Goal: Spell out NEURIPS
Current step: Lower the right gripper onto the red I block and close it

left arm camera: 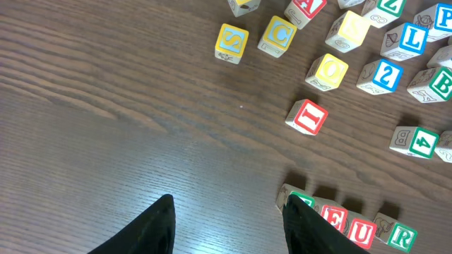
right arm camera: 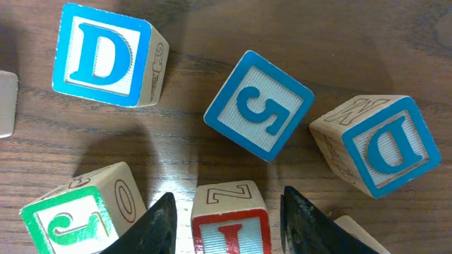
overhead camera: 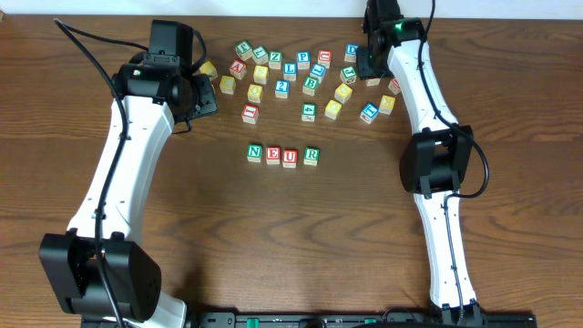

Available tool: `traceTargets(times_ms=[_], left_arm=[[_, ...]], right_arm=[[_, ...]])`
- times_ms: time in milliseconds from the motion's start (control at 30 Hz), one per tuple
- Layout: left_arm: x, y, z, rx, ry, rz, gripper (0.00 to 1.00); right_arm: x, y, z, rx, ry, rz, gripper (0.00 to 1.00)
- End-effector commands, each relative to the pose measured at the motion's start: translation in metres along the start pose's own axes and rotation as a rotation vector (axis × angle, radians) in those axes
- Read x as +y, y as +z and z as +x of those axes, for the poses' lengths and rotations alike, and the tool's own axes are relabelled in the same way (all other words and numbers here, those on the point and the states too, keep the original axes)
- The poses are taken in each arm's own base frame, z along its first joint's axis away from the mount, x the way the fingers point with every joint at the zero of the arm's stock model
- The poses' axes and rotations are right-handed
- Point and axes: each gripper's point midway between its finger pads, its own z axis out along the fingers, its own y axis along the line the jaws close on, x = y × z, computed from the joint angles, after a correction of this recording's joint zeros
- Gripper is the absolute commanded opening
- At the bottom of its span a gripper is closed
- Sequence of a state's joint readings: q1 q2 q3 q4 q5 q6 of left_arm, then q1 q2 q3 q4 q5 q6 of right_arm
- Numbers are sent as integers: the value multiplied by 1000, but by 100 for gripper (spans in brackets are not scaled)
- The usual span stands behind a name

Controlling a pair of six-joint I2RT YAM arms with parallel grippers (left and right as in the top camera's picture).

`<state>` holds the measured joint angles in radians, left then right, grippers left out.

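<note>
On the table [overhead camera: 301, 219], cubes N [overhead camera: 254, 153], E [overhead camera: 272, 156], U [overhead camera: 290, 157] and R [overhead camera: 311, 155] stand in a row at the middle. A red I cube [overhead camera: 250, 113] sits alone behind the row's left end. My left gripper [left arm camera: 229, 204] hangs open over bare wood, left of the row [left arm camera: 353, 226], with nothing between its fingers. My right gripper [right arm camera: 228, 196] is at the back right among the loose cubes. Its fingers straddle another red I cube [right arm camera: 232, 226], with a thin gap on each side. A blue P cube [overhead camera: 303, 60] lies in the pile.
Several loose letter cubes crowd the back of the table [overhead camera: 291, 73]. Close round my right gripper are two blue D cubes [right arm camera: 104, 56] [right arm camera: 385, 144], a blue 5 cube [right arm camera: 258, 104] and a green cube [right arm camera: 74, 212].
</note>
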<state>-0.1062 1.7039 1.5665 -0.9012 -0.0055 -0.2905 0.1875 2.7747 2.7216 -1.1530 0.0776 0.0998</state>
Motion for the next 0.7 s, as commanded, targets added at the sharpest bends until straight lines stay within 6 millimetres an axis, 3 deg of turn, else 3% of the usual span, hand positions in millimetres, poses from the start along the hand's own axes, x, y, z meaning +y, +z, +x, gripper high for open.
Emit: traceTargets(times_ms=[0, 667], left_arm=[[2, -5, -3, -14, 4, -3, 49], [2, -5, -3, -14, 4, -3, 49]], right_arm=[[3, 7, 4, 12, -16, -5, 41], [1, 13, 17, 60, -57, 2, 33]])
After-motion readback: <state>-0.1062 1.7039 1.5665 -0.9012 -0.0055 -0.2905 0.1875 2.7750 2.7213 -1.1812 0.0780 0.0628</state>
